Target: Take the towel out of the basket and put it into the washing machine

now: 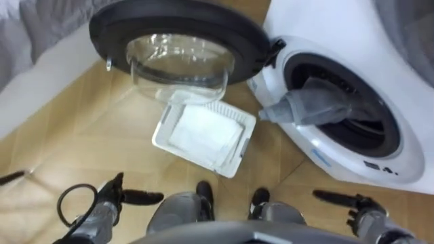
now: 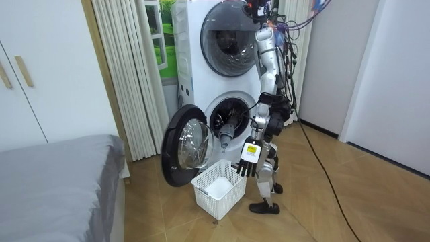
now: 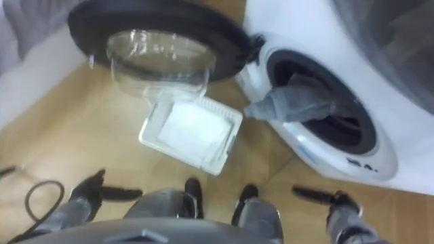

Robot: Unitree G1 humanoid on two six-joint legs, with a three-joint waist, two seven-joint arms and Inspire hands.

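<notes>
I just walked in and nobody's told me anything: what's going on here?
The robot stands at the washing machine, whose door is swung open. A grey towel hangs partly out of the drum opening, so it is not fully in. The left hand and right hand are held low, fingers straight, holding nothing. A white basket sits on the floor below the door.

— Any writing you can make out from up there?
— None I can read. The white front-loading washing machine (image 1: pixel 313 27) before me carries small dark marks (image 1: pixel 380 167) on its front, beneath the round opening. They are too blurred for me to tell letters or numbers.
</notes>
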